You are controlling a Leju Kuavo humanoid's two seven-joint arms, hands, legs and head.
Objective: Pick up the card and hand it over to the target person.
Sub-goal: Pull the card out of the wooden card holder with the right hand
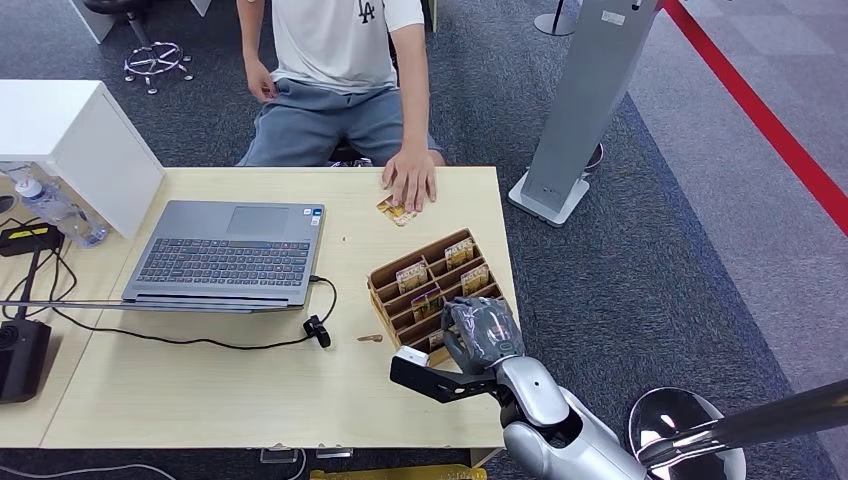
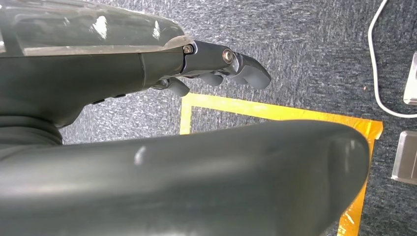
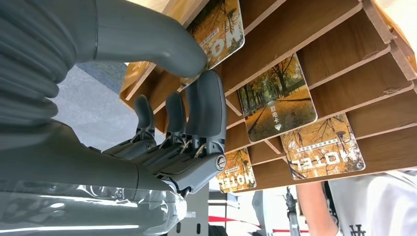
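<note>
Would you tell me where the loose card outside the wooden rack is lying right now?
In the head view, the loose card lies flat near the table's far edge, partly under the person's hand, beyond the wooden rack.

The cards in the wooden rack (image 3: 314, 64) carry readable print. The card (image 3: 322, 147) in a slot next to the person's sleeve reads "MOTEL", as do the card (image 3: 221, 27) by the right hand's thumb and the one (image 3: 237, 169) below the fingers. The person's white shirt (image 1: 340, 35) bears an "LA" logo. The Chinese characters on the middle card (image 3: 278, 98) read "取电卡".
</note>
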